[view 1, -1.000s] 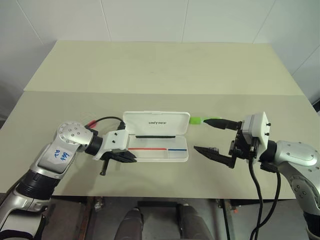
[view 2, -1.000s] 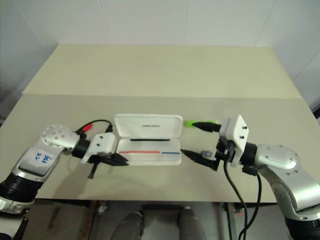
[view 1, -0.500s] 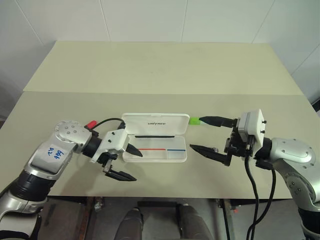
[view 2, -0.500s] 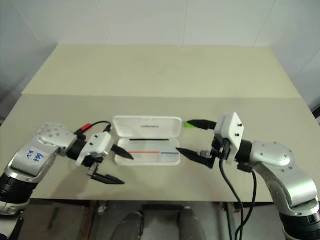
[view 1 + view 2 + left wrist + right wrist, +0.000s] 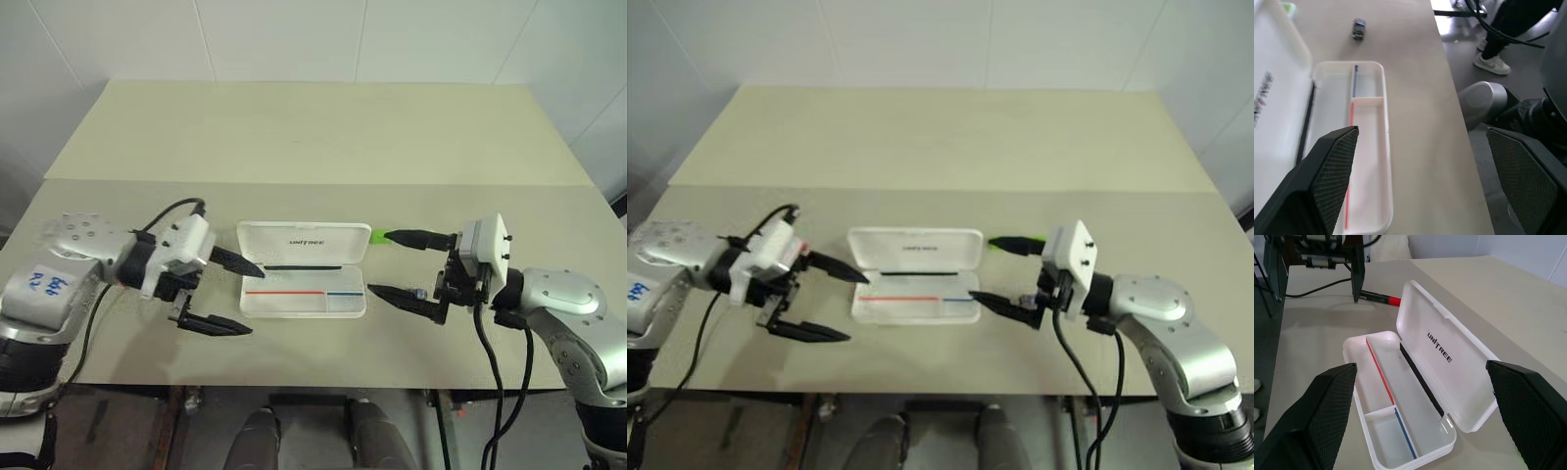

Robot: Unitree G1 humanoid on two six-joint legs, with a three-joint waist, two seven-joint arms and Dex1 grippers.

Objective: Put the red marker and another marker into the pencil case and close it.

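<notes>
Pencil case [image 5: 304,270]: white, lies open at the table's middle, lid tipped back with "UNITREE" print facing up, tray toward the near edge; red and blue line inside; tray holds no marker.
Red marker [image 5: 1380,297]: on the table beyond the case's left end, black barrel with red end, seen in the right wrist view just past the lid's corner; apart from the case. In the head views the left arm covers it.
Another marker [image 5: 380,236]: light green, on the table just off the lid's far right corner, outside the case, partly behind the right end effector's upper finger.
Left end effector [image 5: 233,297]: fingers spread wide, nothing between them, off the case's left end, pointing toward it; upper finger tip near the lid's left edge.
Right end effector [image 5: 387,264]: fingers wide apart, empty, pointing at the case's right end; lower finger tip close to the tray's right edge.
Small dark lump [image 5: 1358,28]: on the table right of the case, by the right end effector's lower finger.
Table [image 5: 294,137]: pale beige top.
</notes>
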